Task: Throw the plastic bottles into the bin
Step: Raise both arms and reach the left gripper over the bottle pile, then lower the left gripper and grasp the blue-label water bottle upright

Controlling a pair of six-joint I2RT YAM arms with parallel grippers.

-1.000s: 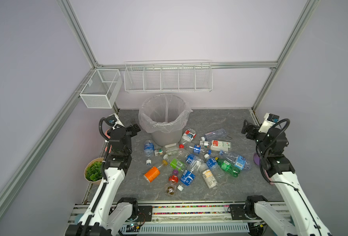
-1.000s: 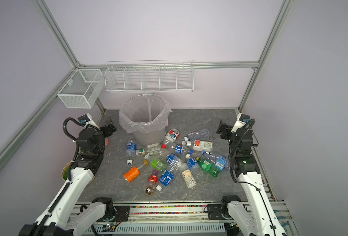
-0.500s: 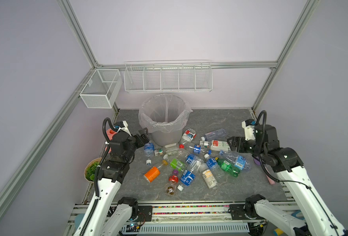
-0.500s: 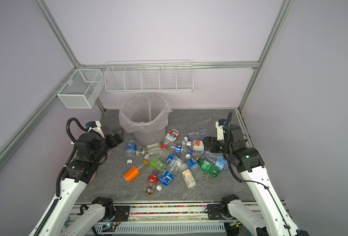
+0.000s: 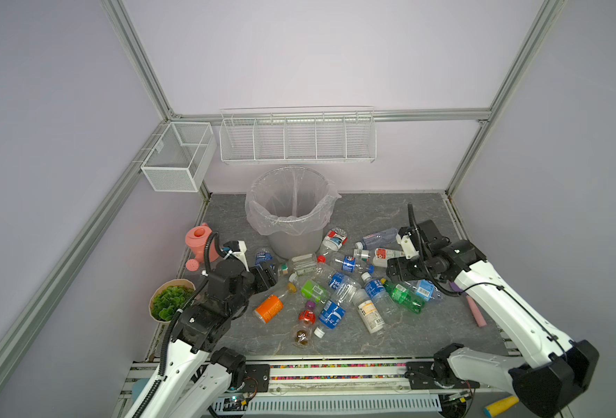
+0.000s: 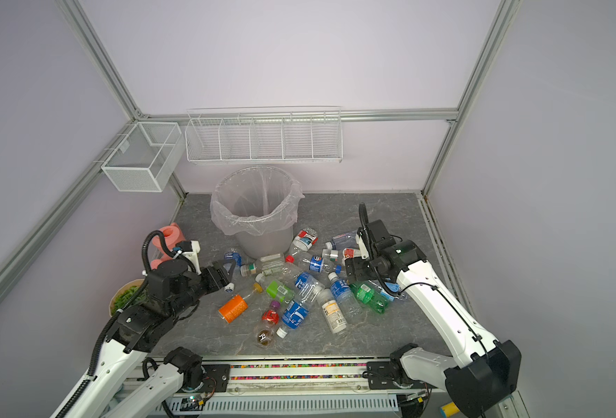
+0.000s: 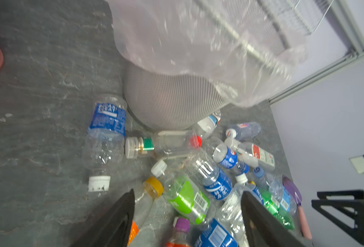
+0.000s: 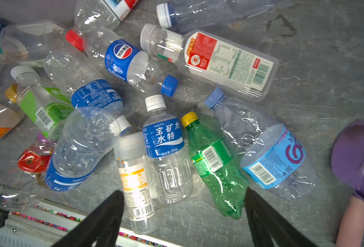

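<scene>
Both top views show a grey stone table [image 5: 371, 213] inside purple walls [image 5: 299, 54]; plastic bottles [image 5: 331, 315] lie by the bin [image 5: 292, 239]. Left gripper [image 7: 187, 191] and right gripper [image 8: 183, 190] are spread wide, holding nothing.

We log the round translucent grey bin [image 5: 293, 240] upright, its clear bag liner folded over the rim. The small plastic bottles [image 5: 337, 283], mostly clear with blue labels, lie on their sides in a loose heap just in front of it. A green bottle [image 5: 402, 296] lies at the heap's right, an orange-labelled bottle [image 5: 268, 307] at its left.
</scene>
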